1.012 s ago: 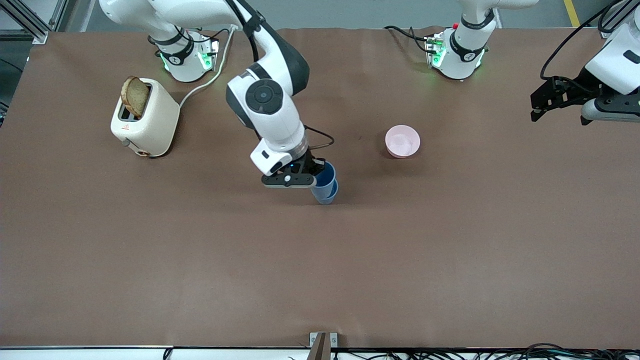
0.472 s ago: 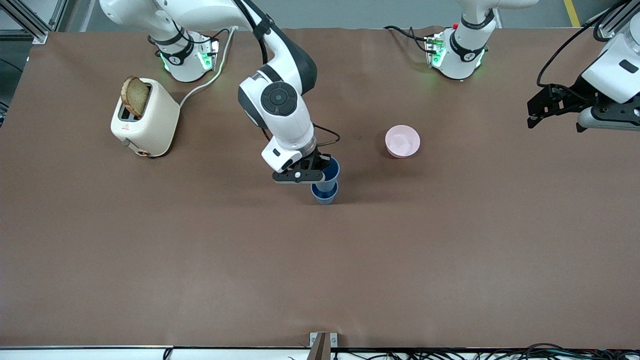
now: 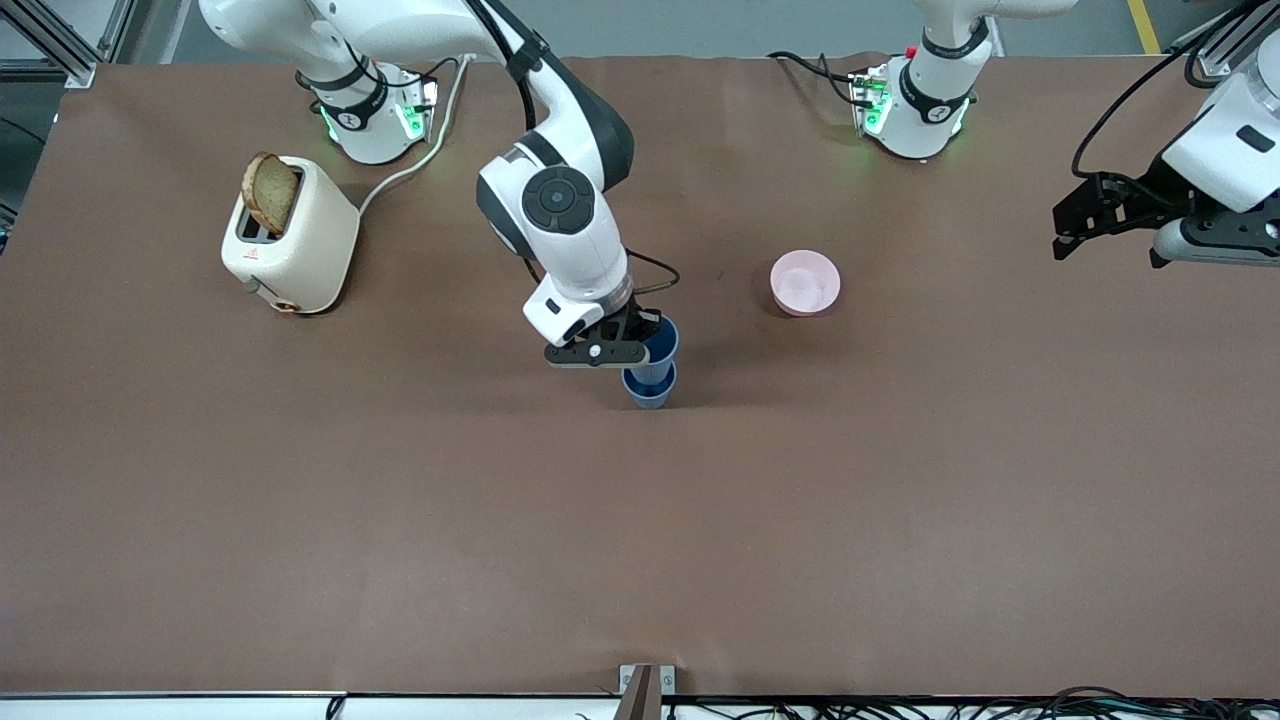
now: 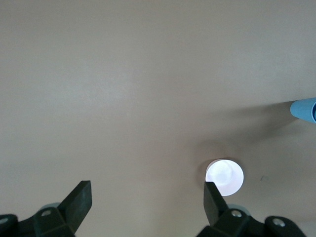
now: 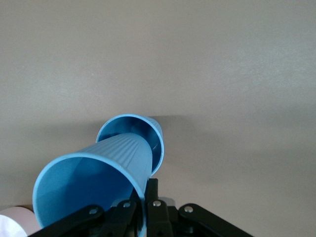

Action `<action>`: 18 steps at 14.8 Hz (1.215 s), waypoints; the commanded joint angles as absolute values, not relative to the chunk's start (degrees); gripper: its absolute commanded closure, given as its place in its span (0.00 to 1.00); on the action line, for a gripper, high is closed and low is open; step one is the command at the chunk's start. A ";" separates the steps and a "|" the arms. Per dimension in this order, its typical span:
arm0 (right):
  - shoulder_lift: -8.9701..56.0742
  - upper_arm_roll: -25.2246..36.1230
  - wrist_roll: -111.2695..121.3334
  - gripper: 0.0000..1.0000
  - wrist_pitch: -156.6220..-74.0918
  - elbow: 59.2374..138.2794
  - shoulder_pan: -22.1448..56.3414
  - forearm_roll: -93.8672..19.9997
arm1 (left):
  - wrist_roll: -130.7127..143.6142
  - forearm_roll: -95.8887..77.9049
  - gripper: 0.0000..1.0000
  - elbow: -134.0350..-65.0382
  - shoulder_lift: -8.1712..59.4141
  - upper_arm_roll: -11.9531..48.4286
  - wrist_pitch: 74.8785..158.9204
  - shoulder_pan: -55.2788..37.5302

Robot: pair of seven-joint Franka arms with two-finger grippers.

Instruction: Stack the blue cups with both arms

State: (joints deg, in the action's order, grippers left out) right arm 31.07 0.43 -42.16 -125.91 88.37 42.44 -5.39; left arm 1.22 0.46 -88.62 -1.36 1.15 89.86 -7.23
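Two blue cups are at the middle of the table. One blue cup (image 3: 650, 387) stands upright on the table. My right gripper (image 3: 640, 345) is shut on the rim of the second blue cup (image 3: 660, 345) and holds it with its base inside the standing cup. In the right wrist view the held cup (image 5: 94, 177) reaches down into the standing cup (image 5: 155, 136), and the right gripper (image 5: 143, 197) pinches the held cup's wall. My left gripper (image 3: 1085, 215) is open and empty above the table's left-arm end; its fingers (image 4: 212, 197) stand wide apart.
A pink bowl (image 3: 805, 282) sits between the cups and the left arm's end; it also shows in the left wrist view (image 4: 224, 177). A cream toaster (image 3: 290, 235) holding a slice of bread stands toward the right arm's end, its cord running to the right arm's base.
My right gripper lowered the held cup a little into the standing cup. My left gripper drifted slightly away from the robots' bases.
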 commanded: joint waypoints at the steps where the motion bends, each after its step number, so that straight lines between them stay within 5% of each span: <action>1: 33.22 0.97 -42.71 0.95 -129.28 88.86 42.98 -5.01 | 1.58 -0.53 0.00 -88.94 -1.84 1.23 89.83 -6.94; 3: 33.22 0.97 -42.45 0.89 -129.20 88.86 42.89 -5.01 | 1.41 -0.53 0.00 -88.77 -2.02 1.23 89.74 -6.94; 4: 33.40 1.05 -42.36 0.77 -129.37 88.86 42.89 -4.75 | 1.32 -0.53 0.00 -88.77 -2.28 1.23 89.65 -6.94; 5: 33.92 1.14 -42.36 0.55 -129.55 88.77 42.72 -4.66 | 0.88 -0.53 0.00 -88.68 -2.37 1.23 89.47 -6.94; 6: 34.01 1.14 -42.36 0.22 -129.38 88.68 42.45 -4.75 | 0.62 -0.53 0.00 -88.51 -2.37 1.14 89.30 -6.86; 7: 33.93 1.23 -42.54 0.08 -129.11 88.51 42.36 -4.75 | 0.53 -0.53 0.00 -88.51 -2.37 1.14 89.30 -6.86; 11: 28.94 2.45 -42.72 0.01 -128.41 89.03 41.05 -4.75 | 0.53 -0.44 0.00 -88.50 -2.81 1.23 88.51 -6.94; 18: 12.94 6.50 -35.36 0.00 -109.80 89.74 27.97 -1.60 | 0.62 -0.53 0.00 -88.68 -3.25 1.23 88.33 -7.03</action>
State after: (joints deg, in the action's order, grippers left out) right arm 17.89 7.36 -38.42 -112.92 86.50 32.27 -4.01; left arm 1.19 0.46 -88.56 -2.26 1.17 89.25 -7.27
